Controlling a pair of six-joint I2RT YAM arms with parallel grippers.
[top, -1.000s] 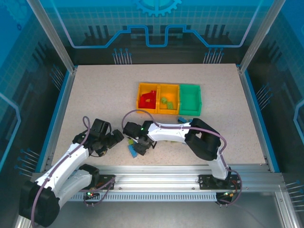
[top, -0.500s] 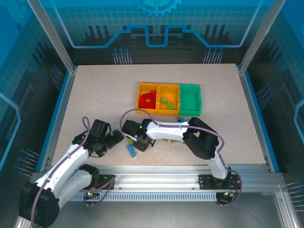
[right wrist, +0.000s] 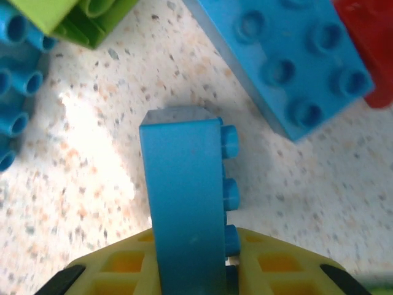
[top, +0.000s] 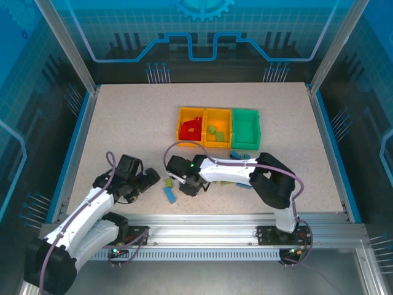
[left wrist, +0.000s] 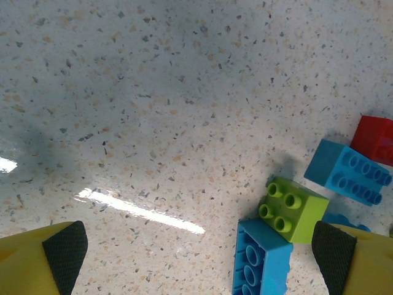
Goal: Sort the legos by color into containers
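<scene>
The right hand [top: 182, 186] hangs low over the table [top: 123, 123], at 7 o'clock of the bins; it is closed to a narrow gap on a blue brick [right wrist: 184, 203], which stands on edge between the yellow fingers [right wrist: 276, 270]; in the wrist view the brick's long axis runs from 6 to 12 o'clock and its studs point to 3 o'clock. At 1 o'clock of it lies a wide blue brick [right wrist: 282, 61], studs up, long axis from 11 to 5 o'clock; a red brick [right wrist: 362, 43] lies just beside that one at 3 o'clock; a lime green brick [right wrist: 80, 18] lies at 11 o'clock.

The left hand [top: 151, 178], at 9 o'clock of the right one, is fully open and holds nothing; its black pads [left wrist: 64, 252] stand wide apart over the table; between them, toward the right pad, a small green brick [left wrist: 291, 209] lies on its side, studs to the left, touching a long blue brick [left wrist: 261, 264] at its 7 o'clock.

A loose blue brick [top: 169, 195] lies flat at 7 o'clock of the right hand, long axis from 11 to 5 o'clock.

The two orange-yellow bins [top: 206, 110] stand joined; red pieces [top: 191, 127] lie in the left one and green pieces [top: 214, 132] in the right one; the green bin [top: 245, 126] stands at their 3 o'clock, touching.
</scene>
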